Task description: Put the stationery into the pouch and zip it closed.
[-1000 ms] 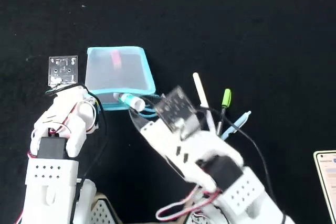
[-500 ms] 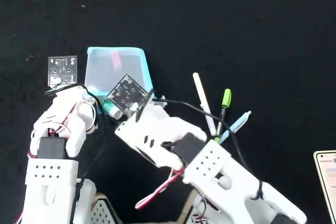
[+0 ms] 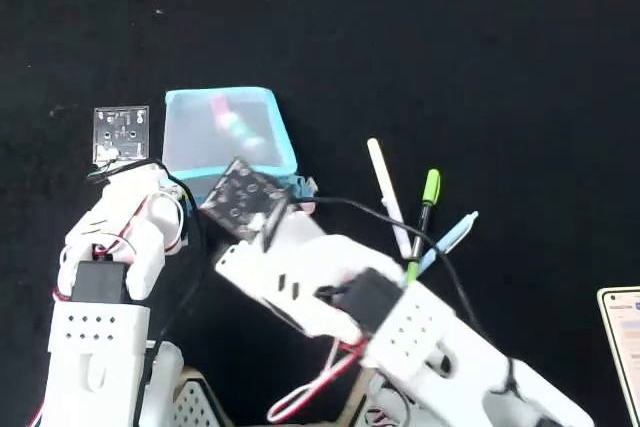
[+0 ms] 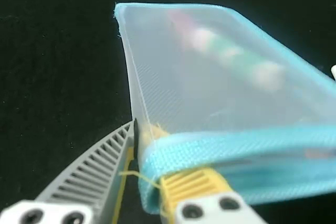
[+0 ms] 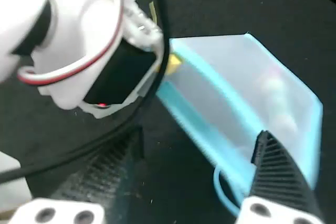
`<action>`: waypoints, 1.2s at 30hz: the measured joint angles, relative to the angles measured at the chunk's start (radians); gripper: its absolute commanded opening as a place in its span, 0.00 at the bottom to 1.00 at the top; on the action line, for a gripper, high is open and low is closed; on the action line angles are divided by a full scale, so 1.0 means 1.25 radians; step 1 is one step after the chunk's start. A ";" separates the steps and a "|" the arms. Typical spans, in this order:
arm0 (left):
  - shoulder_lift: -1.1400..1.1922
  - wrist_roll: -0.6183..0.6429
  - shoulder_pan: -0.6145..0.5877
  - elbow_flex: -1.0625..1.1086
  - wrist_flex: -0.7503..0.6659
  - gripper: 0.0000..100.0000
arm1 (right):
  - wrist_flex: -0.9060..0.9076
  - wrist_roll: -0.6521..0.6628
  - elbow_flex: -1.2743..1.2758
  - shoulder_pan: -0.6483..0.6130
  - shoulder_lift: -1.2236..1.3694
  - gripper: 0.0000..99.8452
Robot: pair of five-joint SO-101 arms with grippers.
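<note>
Gone from the right gripper (image 5: 199,140) is the teal-and-white marker (image 3: 240,130): it now lies inside the pouch (image 3: 195,142), showing through the clear wall. That gripper's jaws stand apart with nothing between them, right at the pouch's blue edge. Over on the other side, the left gripper (image 4: 144,140) is clamped on the pouch's corner by the zip band. Out on the black table (image 3: 450,67), a white pen (image 3: 385,192), a green pen (image 3: 425,202) and a blue pen (image 3: 450,237) lie close together, apart from the pouch.
</note>
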 measured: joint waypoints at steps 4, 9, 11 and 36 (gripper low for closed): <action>0.000 0.000 -0.001 0.000 0.000 0.03 | 0.022 0.000 0.000 0.038 -0.125 0.13; 0.000 0.000 -0.001 0.000 0.000 0.03 | 0.026 0.000 0.000 0.188 -0.253 0.05; 0.000 0.000 -0.001 0.000 0.000 0.03 | 0.047 0.000 0.000 0.243 -0.261 0.06; 0.000 0.000 -0.001 0.000 0.000 0.03 | 0.001 0.000 -0.313 0.615 0.701 0.14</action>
